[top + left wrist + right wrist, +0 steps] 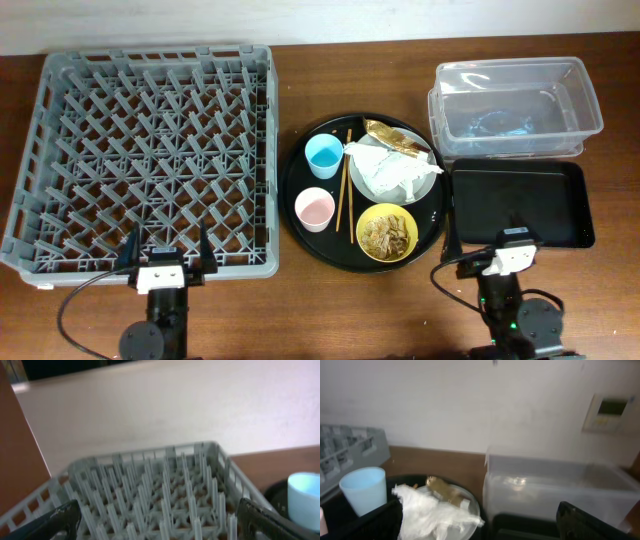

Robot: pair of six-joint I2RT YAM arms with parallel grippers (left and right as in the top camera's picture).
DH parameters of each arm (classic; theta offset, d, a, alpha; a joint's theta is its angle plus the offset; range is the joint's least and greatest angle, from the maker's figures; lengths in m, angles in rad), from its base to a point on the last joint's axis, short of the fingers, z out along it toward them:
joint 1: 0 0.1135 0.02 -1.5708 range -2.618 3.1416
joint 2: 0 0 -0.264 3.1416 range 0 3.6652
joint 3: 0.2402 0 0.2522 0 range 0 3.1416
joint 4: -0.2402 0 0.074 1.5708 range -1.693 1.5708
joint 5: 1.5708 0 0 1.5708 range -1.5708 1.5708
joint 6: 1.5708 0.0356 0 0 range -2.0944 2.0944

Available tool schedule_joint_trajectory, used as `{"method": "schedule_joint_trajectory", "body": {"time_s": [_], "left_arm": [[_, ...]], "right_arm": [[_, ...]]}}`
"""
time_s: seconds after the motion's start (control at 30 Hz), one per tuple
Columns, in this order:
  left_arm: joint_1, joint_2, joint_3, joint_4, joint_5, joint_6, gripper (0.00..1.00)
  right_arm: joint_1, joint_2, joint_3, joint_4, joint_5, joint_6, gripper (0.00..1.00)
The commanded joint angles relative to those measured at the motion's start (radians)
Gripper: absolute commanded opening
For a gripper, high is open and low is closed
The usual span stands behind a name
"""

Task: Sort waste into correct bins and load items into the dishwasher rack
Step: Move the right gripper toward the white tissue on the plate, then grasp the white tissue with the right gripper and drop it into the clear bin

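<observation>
Nothing sorted yet; first pick pending. Left gripper (167, 254) and right gripper (485, 246) hover at the near edge, jaws apart, empty. Napkin (385, 170) lies on plate (427, 187) (on round tray (300, 215)). Right arm likely reaches it next.

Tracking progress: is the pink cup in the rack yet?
No, the pink cup stands on the round tray, beside the rack.

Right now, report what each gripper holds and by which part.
Nothing is held. The left gripper is open at the dishwasher rack's near edge, and the right gripper is open near the shallow black tray; both are empty.
</observation>
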Motion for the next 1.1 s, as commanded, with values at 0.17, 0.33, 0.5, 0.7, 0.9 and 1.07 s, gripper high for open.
{"method": "schedule_joint_trajectory", "body": {"time_s": [0.17,0.33,0.5,0.7,0.9,1.07], "left_arm": [[0.004,0.244,0.351,-0.060,0.018,0.003,0.99],[0.004,0.587,0.669,-0.230,0.022,0.003,0.99],[0.004,0.925,1.017,-0.491,0.021,0.003,0.99],[0.004,1.252,1.180,-0.597,0.021,0.003,0.99],[0.004,1.384,1.180,-0.616,0.021,0.003,0.99],[0.004,1.395,1.180,-0.620,0.021,0.003,0.99]], "right_arm": [[0.005,0.492,0.490,-0.066,-0.145,-0.116,0.98],[0.005,0.934,0.981,-0.428,-0.317,-0.116,0.98],[0.005,1.314,1.424,-0.870,-0.319,-0.119,0.98],[0.006,1.648,1.597,-1.015,-0.414,-0.103,0.98],[0.124,1.865,1.597,-1.014,-0.151,-0.167,0.89],[0.171,2.034,1.596,-0.940,-0.092,-0.167,0.85]]}}
